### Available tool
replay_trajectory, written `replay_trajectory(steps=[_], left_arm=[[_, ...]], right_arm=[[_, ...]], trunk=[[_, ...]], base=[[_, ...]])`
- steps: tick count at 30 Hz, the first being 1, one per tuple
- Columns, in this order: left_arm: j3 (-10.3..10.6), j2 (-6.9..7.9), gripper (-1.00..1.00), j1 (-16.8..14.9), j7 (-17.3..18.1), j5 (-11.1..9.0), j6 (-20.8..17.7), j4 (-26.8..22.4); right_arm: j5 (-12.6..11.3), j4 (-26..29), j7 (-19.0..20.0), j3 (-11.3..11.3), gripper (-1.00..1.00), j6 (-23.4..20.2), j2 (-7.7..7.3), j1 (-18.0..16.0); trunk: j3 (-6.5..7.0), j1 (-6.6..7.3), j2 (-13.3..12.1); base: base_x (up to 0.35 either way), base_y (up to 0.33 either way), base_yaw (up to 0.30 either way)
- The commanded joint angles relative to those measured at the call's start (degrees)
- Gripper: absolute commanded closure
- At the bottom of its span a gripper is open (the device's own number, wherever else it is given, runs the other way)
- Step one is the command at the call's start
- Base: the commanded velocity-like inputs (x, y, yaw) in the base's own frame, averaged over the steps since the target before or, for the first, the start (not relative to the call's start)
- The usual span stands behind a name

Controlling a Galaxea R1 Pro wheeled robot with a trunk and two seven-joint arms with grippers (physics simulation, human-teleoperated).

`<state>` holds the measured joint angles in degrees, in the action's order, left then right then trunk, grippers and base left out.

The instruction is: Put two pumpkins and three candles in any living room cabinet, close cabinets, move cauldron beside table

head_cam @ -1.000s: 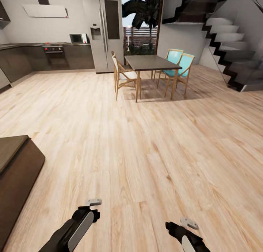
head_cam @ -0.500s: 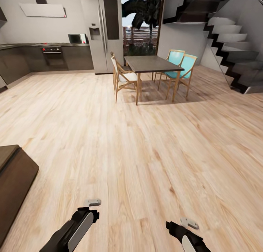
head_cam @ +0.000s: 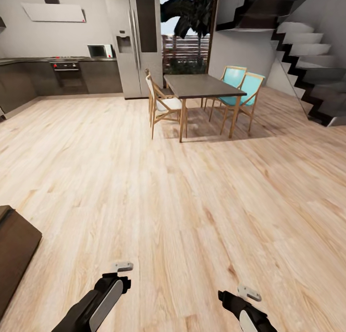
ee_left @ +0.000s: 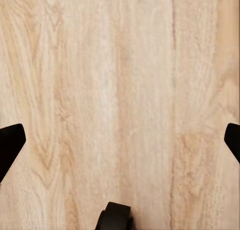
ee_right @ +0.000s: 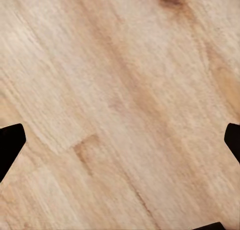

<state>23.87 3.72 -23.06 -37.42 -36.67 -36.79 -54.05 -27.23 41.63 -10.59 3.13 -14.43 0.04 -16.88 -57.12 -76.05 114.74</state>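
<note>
The one piece of the task in sight is a corner of a low dark-brown wooden unit (head_cam: 14, 260) at the left edge of the head view, which by its plain front is probably the cabinet; too little of it shows to judge whether its fronts are closed. Pumpkins, candles, cauldron and the grey coffee table are not to be seen, so where they are and how many are stowed cannot be read here. I judge this to be a transit moment: nothing is being carried, and every part of the task may yet be open. The left gripper (ee_left: 120, 140) and the right gripper (ee_right: 120, 140) both hang low in front of the trunk, forearms reaching forward and down, fingers pointing at the bare plank floor (head_cam: 192, 202). In each wrist view the dark fingertips (ee_left: 10, 145) sit at the opposite edges of the picture with only floorboards between them, so both jaws are spread wide and empty. Farther out, ahead of the robot, stands the tall dark dining table (head_cam: 202, 84) with white and teal chairs (head_cam: 240, 89), which is not the table the task means. Behind it are the steel fridge (head_cam: 139, 39), dark kitchen counter units (head_cam: 57, 77) and, to the right, the staircase (head_cam: 307, 58).
</note>
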Motion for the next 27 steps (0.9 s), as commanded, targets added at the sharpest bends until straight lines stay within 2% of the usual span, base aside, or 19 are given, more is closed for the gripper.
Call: replay_trajectory(steps=[1, 14, 21, 27], left_arm=[[0.3, 0.07, -1.00, -0.1, -0.6, -0.6, 0.0, -0.1], [0.3, 0.06, -1.00, -0.1, -0.6, -0.7, 0.0, 0.0], [0.3, 0.08, -1.00, -0.1, -0.6, -0.7, 0.0, 0.0], [0.3, 0.10, -1.00, -0.1, -0.5, -0.6, 0.0, 0.0]], right_arm=[[-0.5, 0.1, -0.5, 0.2, -1.00, -0.1, 0.00, 0.0], [-0.4, 0.1, -0.5, 0.2, -1.00, 0.1, 0.13, 0.0], [-0.4, 0.1, -0.8, 0.3, -1.00, 2.5, 0.21, 0.0], [-0.4, 0.2, -0.9, 0.3, -1.00, 2.9, 0.19, 0.0]], trunk=[[-0.05, -0.03, 0.0], [-0.05, -0.03, 0.0], [-0.05, -0.03, 0.0], [-0.05, -0.03, 0.0]], base=[[0.323, 0.000, 0.000], [0.325, 0.000, 0.000], [0.327, 0.000, 0.000], [0.327, 0.000, 0.000]])
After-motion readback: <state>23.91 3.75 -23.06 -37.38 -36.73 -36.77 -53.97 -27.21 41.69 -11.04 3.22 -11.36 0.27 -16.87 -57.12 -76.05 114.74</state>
